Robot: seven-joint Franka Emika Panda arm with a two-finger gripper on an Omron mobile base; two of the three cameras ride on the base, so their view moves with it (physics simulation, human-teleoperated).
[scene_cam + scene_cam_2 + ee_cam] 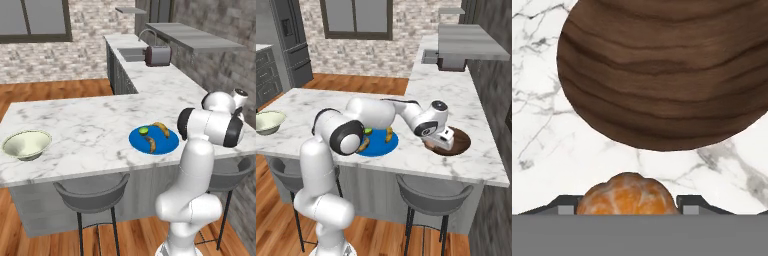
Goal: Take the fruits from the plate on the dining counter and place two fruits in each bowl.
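Your gripper (628, 210) tips are cut by the hand view's bottom edge, as is the lower half of the orange fruit (627, 195) between them. The brown wooden dish (662, 75) runs off the top. In the right base view, the arm hides part of the blue plate (378, 145).

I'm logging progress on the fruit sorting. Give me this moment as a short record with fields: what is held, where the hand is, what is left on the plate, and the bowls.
held: orange fruit, between the fingertips of the gripper
hand position: over the edge of the brown wooden bowl
blue plate: lime and two bananas left
cream bowl: far end of the dining counter, no fruit seen inside
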